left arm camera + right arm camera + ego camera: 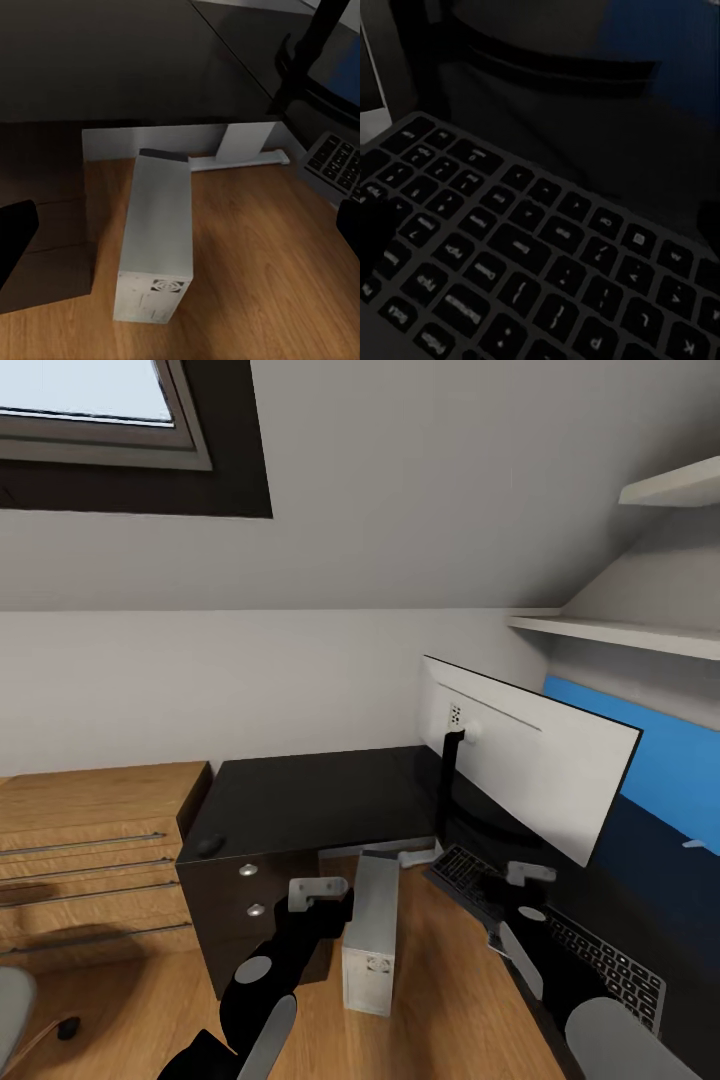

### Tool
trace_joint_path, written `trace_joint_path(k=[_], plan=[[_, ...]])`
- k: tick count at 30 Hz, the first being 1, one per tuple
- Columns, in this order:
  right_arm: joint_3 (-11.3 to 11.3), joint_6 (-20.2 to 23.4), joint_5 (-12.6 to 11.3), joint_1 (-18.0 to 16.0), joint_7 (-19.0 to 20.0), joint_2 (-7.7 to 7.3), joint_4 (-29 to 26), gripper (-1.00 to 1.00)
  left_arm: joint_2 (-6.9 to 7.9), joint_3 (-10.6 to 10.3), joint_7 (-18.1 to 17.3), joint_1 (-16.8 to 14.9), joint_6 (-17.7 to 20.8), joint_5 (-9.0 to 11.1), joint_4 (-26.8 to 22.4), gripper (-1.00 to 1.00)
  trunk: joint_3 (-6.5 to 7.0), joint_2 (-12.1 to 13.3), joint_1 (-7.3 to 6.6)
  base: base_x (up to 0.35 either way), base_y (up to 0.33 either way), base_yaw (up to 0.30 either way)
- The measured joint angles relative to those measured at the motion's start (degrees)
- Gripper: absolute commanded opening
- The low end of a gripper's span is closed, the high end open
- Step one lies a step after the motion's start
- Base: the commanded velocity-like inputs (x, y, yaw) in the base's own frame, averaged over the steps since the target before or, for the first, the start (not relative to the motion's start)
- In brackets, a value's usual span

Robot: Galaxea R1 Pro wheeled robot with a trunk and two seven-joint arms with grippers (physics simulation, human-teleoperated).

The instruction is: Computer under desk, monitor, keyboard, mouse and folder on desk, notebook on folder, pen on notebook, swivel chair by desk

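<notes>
The computer [372,935] stands upright on the wood floor [450,1000], partly under the edge of the black surface [320,800]. In my left wrist view the computer [157,236] sits between my two tool tips, which show only as dark shapes at the sides. My left tool [320,892] hangs just beside the computer and looks open, with nothing in it.

The monitor [535,760] stands on the surface with its white back to me, on a black stand. The keyboard [560,935] lies on the surface just below the monitor. My right tool [528,874] is low over the keyboard. My right wrist view is full of dark keys [525,262], and I cannot tell how far that tool is open.

The small black mouse [209,846] lies far from the keyboard, on the left end of the surface above the drawers with silver knobs [248,870]. A light wood cabinet [95,850] stands to the left of it. A bit of grey chair seat [12,1005] shows in the bottom left corner.
</notes>
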Motion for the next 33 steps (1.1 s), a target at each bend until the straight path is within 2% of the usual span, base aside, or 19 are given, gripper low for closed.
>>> trace_joint_path(k=[9,18,21,27,29,30,33], plan=[[-2.97,-0.16,-3.17,-0.3,-0.03,-0.56,0.36,1.0,0.0,0.0,0.0,-0.01,0.0,0.0,0.01,1.0,0.0,0.0,0.0,0.0,0.0,0.0],[-3.11,0.13,-3.38,-0.31,-0.08,-0.56,0.07,1.0,0.0,0.0,0.16,0.0,-0.03,0.0,-0.13,1.0,0.0,0.0,0.0,0.0,0.0,0.0],[-3.12,0.18,-3.39,-0.31,-0.22,-0.52,-0.19,1.0,0.0,0.0,1.38,0.01,-0.07,0.01,-1.0,1.0,0.0,0.0,0.0,0.0,0.0,0.0],[-3.13,1.32,-3.38,-0.31,-0.57,-0.38,-1.17,1.0,-0.15,-0.43,6.03,0.01,-0.13,0.49,-2.39,1.0,0.0,0.0,0.0,0.0,0.0,0.0],[-3.17,2.63,-3.37,-0.31,-0.63,-0.35,-1.47,1.0,-0.21,-0.74,6.79,0.01,-0.14,1.08,-2.55,1.0,-0.17,-0.39,0.21,0.0,0.0,0.0],[-3.41,4.44,-3.35,-0.31,-0.69,-0.34,-2.52,1.0,-0.24,-0.95,7.33,0.02,-0.15,2.21,-2.66,1.0,-0.35,-0.79,0.43,0.0,0.0,0.0],[-3.87,5.12,-3.38,-0.31,-0.76,-0.37,-3.05,1.0,-0.25,-1.04,7.58,0.02,-0.15,2.62,-2.69,1.0,-0.89,-1.99,1.09,0.0,0.0,0.0]])
